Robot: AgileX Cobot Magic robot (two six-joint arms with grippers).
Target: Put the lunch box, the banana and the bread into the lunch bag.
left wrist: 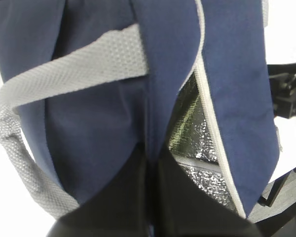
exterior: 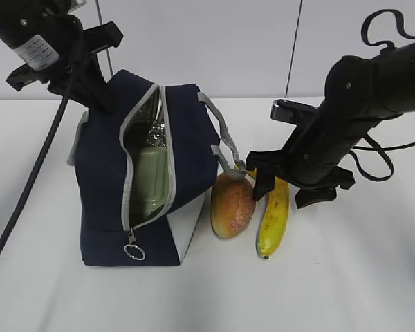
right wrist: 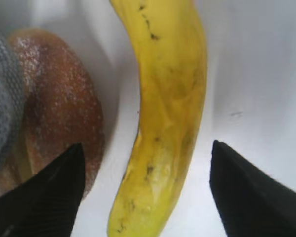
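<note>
Over the banana (right wrist: pixel 163 118), right hand (right wrist: pixel 145 192) gapes wide.

White matte surface (exterior: pixel 373 277), evenly lit, soft shadows only. Behind it a plain pale wall (exterior: pixel 214 41) with a thin dark vertical seam (exterior: pixel 294 41) between panels.

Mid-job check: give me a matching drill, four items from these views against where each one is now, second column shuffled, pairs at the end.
Items
1. lunch box
2. banana
3. bread
4. left gripper

Places
A. on the table, between the open right gripper's fingers
B. shut on the lunch bag's navy fabric at the top
C. inside the bag, seen through the open zipper
D. on the table, between bag and banana

Pairs: 1-C, 2-A, 3-D, 4-B
</note>
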